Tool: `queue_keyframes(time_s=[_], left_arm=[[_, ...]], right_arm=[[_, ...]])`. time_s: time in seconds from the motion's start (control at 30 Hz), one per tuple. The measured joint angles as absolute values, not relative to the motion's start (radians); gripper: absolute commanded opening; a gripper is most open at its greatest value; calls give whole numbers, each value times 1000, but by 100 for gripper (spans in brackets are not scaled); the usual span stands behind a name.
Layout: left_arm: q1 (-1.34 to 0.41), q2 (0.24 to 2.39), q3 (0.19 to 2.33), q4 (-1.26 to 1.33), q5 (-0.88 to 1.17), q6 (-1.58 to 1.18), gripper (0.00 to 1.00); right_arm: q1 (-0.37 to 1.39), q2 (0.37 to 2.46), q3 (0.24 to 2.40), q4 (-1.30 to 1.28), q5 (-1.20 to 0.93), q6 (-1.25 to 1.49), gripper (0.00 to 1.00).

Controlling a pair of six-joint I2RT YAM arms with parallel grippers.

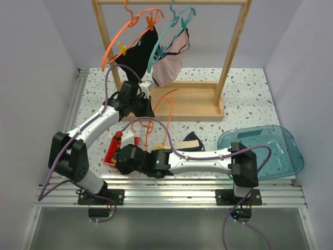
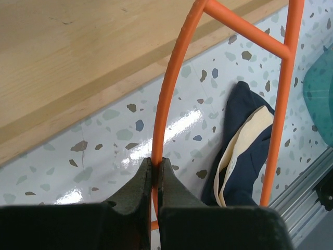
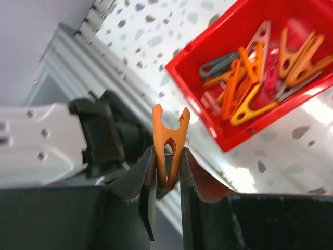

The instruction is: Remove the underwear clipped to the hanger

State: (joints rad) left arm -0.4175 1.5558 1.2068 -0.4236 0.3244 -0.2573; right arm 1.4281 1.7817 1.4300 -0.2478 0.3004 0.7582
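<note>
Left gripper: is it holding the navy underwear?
No, the left gripper is shut on the orange hanger; the navy underwear lies apart on the table.

You are in a robotics lab cell: plain pale walls (image 1: 31,57) box in a speckled tabletop (image 1: 250,99), aluminium rails (image 1: 171,195) run along its near edge with both arm bases (image 1: 235,197) bolted on, and purple cables (image 1: 106,86) hang loose around the arms.
</note>
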Motion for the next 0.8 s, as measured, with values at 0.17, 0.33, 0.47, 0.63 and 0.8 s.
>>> queue_keyframes(time_s=[0.17, 0.33, 0.47, 0.63, 0.8], left_arm=[[-388, 1568, 1191, -426, 353, -228, 0], [-369, 1575, 1179, -427, 361, -221, 0], [-352, 1575, 1179, -426, 360, -220, 0], [-349, 1576, 1179, -427, 361, -220, 0], [-348, 1578, 1179, -426, 365, -220, 0]], right_arm=[[1428, 1879, 1567, -273, 404, 687, 0], [1427, 1956, 1687, -317, 485, 639, 18], [1425, 2009, 1740, -371, 533, 612, 36], [1396, 2024, 1752, -411, 561, 580, 80], [1375, 2008, 1707, -401, 555, 574, 91]])
